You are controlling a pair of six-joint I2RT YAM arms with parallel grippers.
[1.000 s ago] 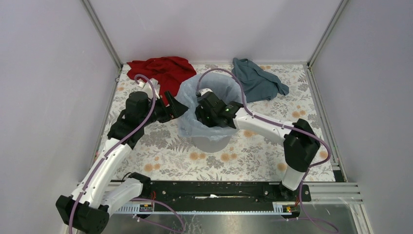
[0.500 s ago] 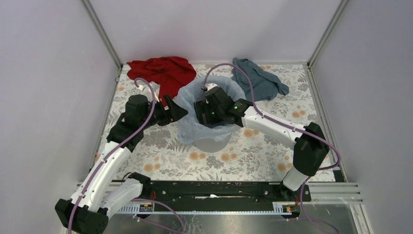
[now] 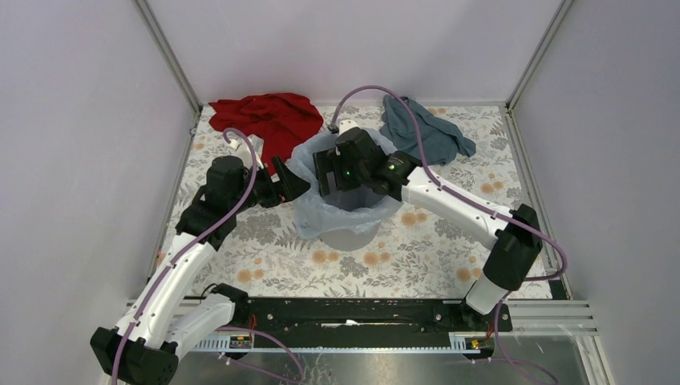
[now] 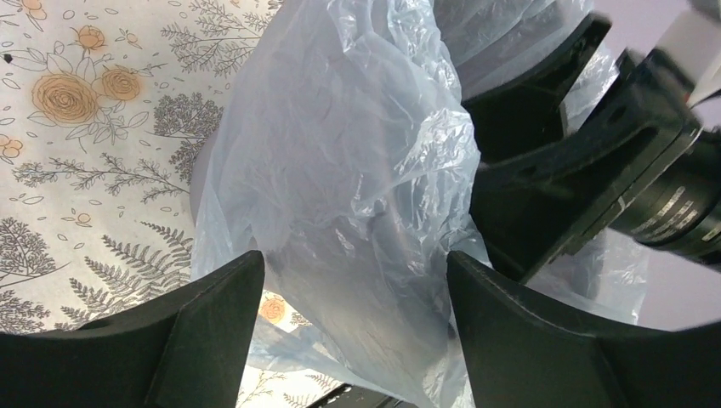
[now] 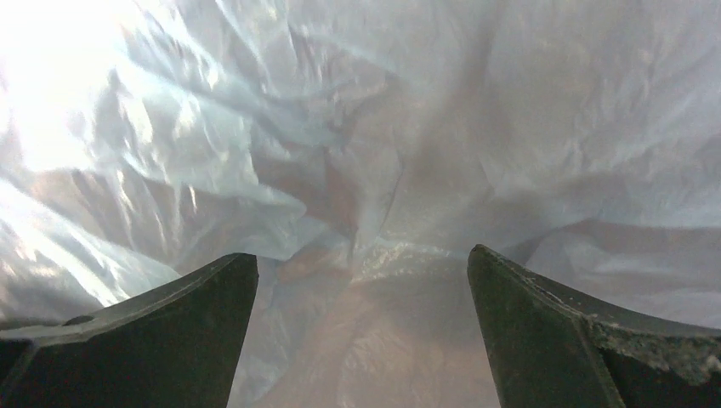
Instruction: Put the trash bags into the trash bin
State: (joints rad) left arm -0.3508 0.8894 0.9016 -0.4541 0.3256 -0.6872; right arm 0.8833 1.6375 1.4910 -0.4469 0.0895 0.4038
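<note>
The trash bag [image 3: 311, 210], a thin pale blue film, is draped over the grey trash bin [image 3: 346, 237] in the middle of the table and lines its mouth. My right gripper [image 3: 340, 188] points down into the bin's mouth. In the right wrist view it [image 5: 361, 265] is open, and only wrinkled bag film [image 5: 366, 170] shows ahead of it. My left gripper [image 3: 292, 184] is at the bin's left side. In the left wrist view it [image 4: 353, 265] is open, with hanging bag film [image 4: 340, 170] between and beyond its fingers, unpinched. The right arm's black wrist [image 4: 578, 161] shows just behind.
A red cloth [image 3: 269, 117] lies at the back left and a teal-blue cloth [image 3: 422, 130] at the back right. The floral table cover [image 3: 401, 258] is ringed by pale enclosure walls. A black rail [image 3: 345, 314] with the arm bases runs along the near edge.
My right gripper has risen in the bin's mouth, and its jaws have widened. The left arm has drawn back slightly.
</note>
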